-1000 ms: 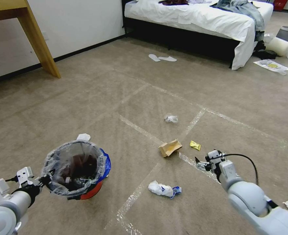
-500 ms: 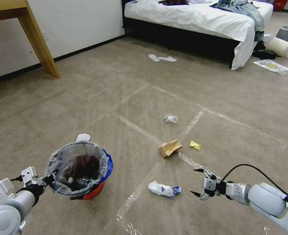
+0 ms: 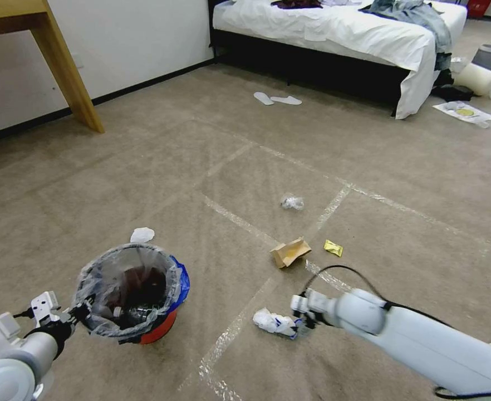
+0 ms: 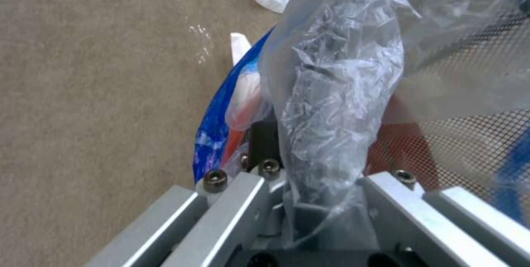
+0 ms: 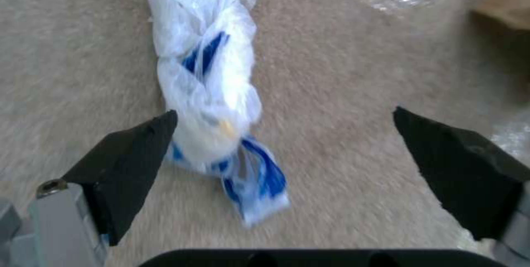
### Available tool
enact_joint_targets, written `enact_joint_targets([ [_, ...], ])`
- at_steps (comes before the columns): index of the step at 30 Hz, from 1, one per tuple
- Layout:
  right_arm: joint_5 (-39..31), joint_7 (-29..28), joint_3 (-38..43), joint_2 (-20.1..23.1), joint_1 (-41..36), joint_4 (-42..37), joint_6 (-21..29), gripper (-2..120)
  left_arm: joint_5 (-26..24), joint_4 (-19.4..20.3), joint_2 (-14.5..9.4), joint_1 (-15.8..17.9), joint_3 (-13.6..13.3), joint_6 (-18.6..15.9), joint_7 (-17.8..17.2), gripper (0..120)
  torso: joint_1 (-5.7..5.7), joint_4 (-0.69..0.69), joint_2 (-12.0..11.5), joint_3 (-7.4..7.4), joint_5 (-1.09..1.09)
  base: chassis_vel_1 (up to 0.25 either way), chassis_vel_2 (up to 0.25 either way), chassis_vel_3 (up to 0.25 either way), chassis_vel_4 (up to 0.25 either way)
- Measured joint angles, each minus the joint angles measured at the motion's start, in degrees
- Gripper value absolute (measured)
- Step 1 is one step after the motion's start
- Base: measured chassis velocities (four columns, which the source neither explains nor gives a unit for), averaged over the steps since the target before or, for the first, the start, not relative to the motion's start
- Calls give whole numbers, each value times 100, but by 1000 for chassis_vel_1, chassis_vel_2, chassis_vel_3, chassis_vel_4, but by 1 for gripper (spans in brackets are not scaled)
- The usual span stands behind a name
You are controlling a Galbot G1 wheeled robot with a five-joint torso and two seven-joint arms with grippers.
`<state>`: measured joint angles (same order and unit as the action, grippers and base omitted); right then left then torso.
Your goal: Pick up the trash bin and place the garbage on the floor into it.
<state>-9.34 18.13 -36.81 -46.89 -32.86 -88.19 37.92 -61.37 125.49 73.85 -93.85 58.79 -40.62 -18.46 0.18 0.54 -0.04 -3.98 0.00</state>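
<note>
- Your left gripper (image 3: 78,312) is clamped on the near rim of the trash bin (image 3: 156,328), which sits on the carpet (image 3: 117,167) at the lower left of the head view; in the left wrist view the fingers pinch the rim together with the clear liner (image 4: 331,93), the blue bag edge (image 4: 213,143) hanging off to the side.
- Your right gripper (image 5: 284,151) has its fingers spread wide, low over the white-and-blue wad (image 3: 276,323); one pad (image 5: 130,155) is just beside the wad, the other pad well clear of it.
- Around that wad: a strip of clear tape (image 3: 229,334) on the carpet runs past it, the brown carton (image 3: 290,252) lies beyond, the yellow wrapper (image 3: 333,248) just beside the carton, and a clear plastic wad (image 3: 291,201) farther off.
- A white scrap (image 3: 142,234) lies just behind the bin.
- Nothing stands between the wad and the open fingers.
- Farther back: white slippers (image 3: 276,99), the bed (image 3: 340,28), a wooden table leg (image 3: 70,72), a grey bin (image 3: 489,55).
- No writing on the wad or the blue edge is readable.
</note>
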Motion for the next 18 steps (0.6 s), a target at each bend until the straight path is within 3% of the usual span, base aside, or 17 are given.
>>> enact_joint_targets([
  [11,7,-74,-249,-457,27,527,-23,90,30,28,56,-78,91,49,33,1,0,2,0,1,0,0,0,0,0],
  [18,-42,-50,-246,-472,0,607,-115,73,14,24,49,-63,121,57,34,1,0,2,0,1,0,0,0,0,0],
])
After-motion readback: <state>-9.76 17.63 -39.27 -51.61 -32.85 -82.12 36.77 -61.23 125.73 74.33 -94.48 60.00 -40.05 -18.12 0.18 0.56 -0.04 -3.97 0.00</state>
